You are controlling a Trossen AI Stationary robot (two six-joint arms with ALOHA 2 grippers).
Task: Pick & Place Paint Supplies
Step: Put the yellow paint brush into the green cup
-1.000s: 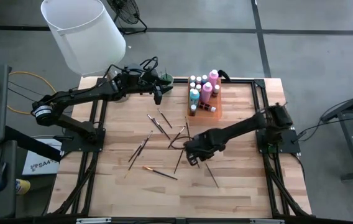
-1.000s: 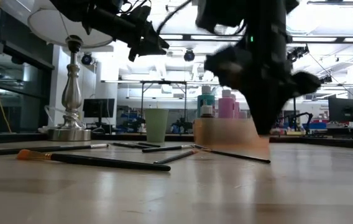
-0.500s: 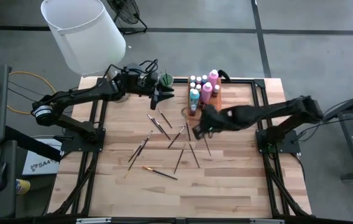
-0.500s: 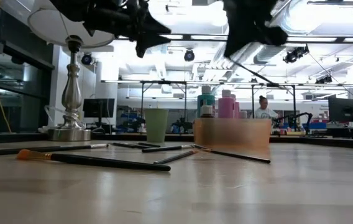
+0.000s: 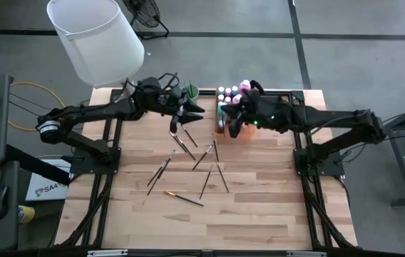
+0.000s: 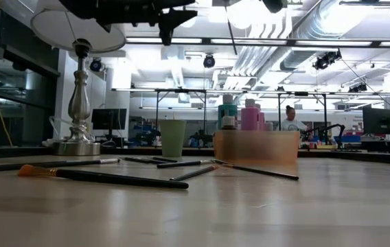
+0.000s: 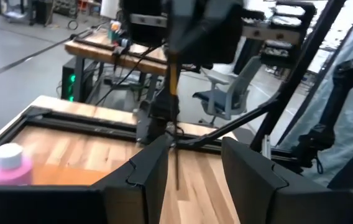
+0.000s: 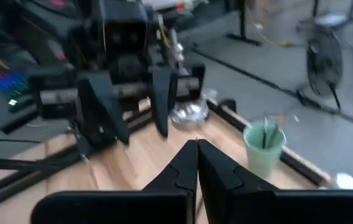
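Right claw point(image 5: 232, 120), shut on a paintbrush, hovers over bottles point(image 5: 224, 93).

Two dark robot arms point(image 5: 95, 111) reach over one pale wooden table point(image 5: 259, 214). About nine thin dark-handled paintbrushes point(image 5: 184, 198) lie loose on it. There is one pale green cup point(image 6: 173, 137), one orange tray point(image 6: 257, 145) and one white-shaded lamp point(image 5: 95, 39). The tray's pale-capped bottles point(image 6: 250, 115) are too hidden to count.

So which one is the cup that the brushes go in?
Find the big white lampshade at the table's far left corner. Just right of it, on the far edge, stands a pale green cup with brush handles sticking out. Beside it is an orange tray of pale-capped bottles.
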